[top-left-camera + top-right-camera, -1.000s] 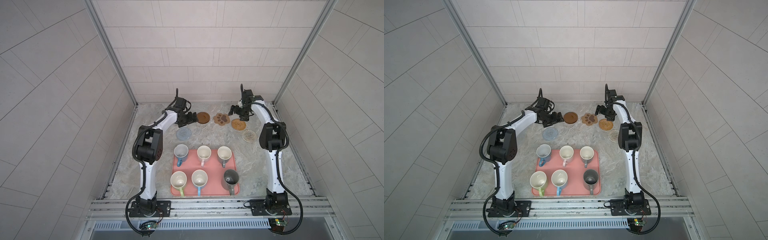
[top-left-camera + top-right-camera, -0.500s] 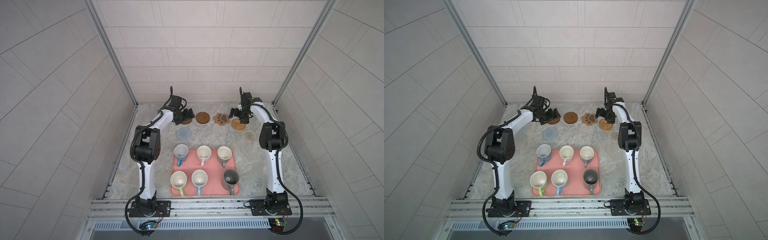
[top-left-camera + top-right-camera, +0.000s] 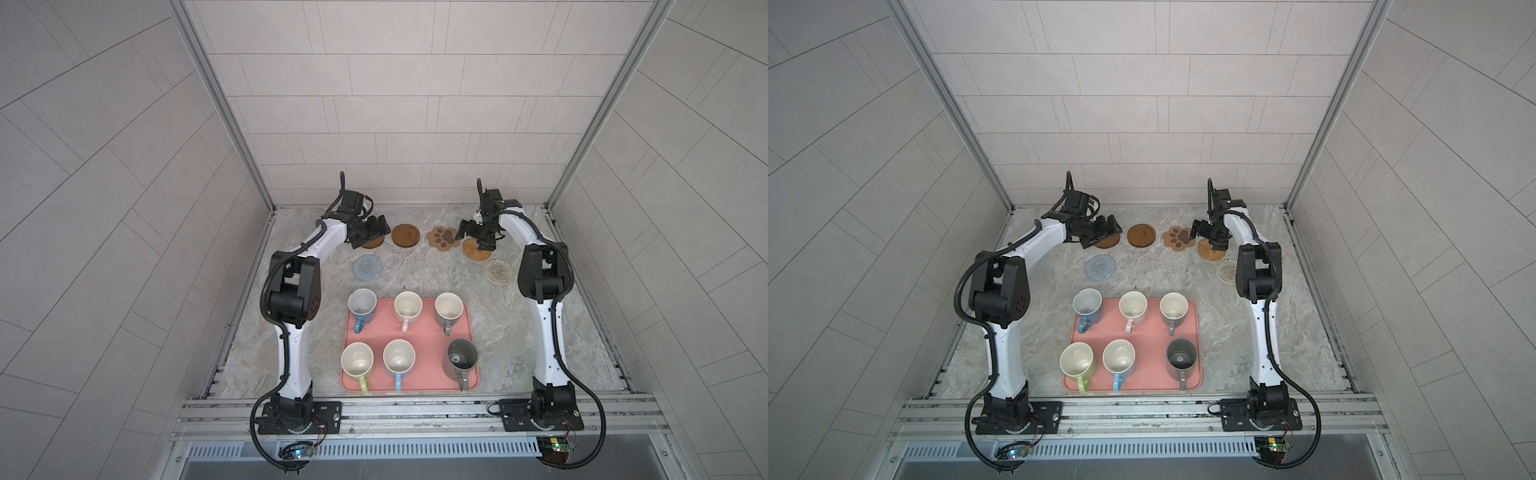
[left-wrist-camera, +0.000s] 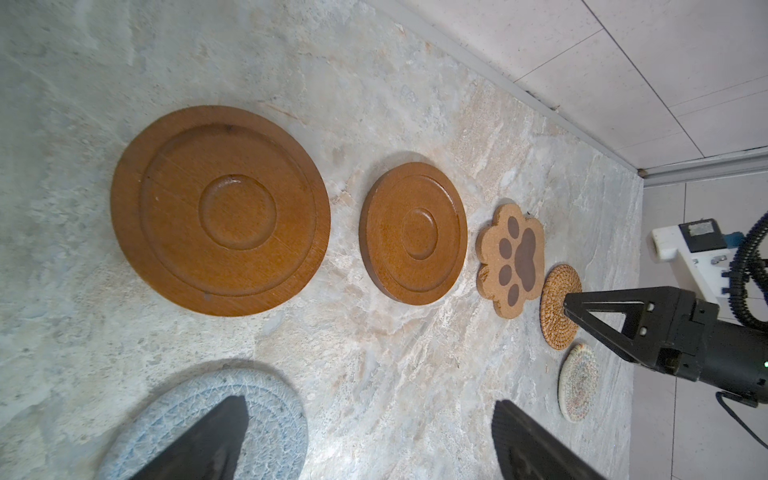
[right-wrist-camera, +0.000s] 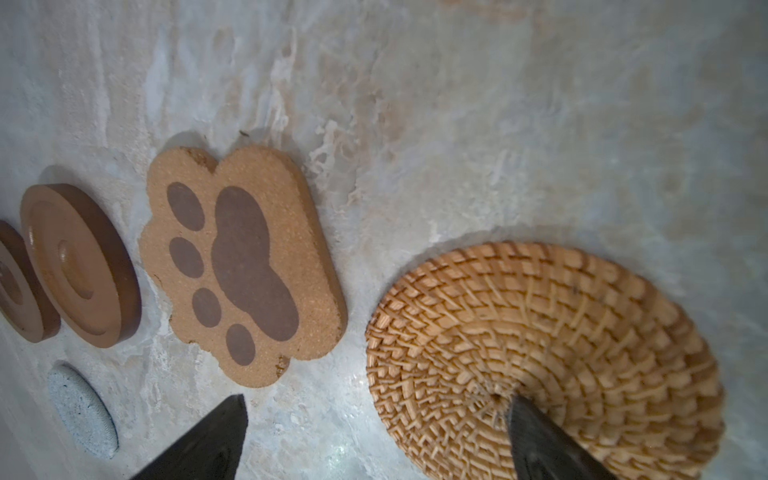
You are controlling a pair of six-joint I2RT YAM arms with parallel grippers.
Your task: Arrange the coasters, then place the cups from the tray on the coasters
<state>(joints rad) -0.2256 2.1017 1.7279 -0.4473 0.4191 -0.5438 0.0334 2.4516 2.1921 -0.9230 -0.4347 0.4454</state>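
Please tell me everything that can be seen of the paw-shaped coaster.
The paw-shaped coaster looks like tan cork, rather thick, with a dark brown pad and four toe marks on top. It lies flat on the marble table, between a brown wooden disc and the golden rattan coaster, touching neither.

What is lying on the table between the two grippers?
A brown wooden disc and the paw-shaped coaster lie between the left gripper and right gripper, seen in both top views.
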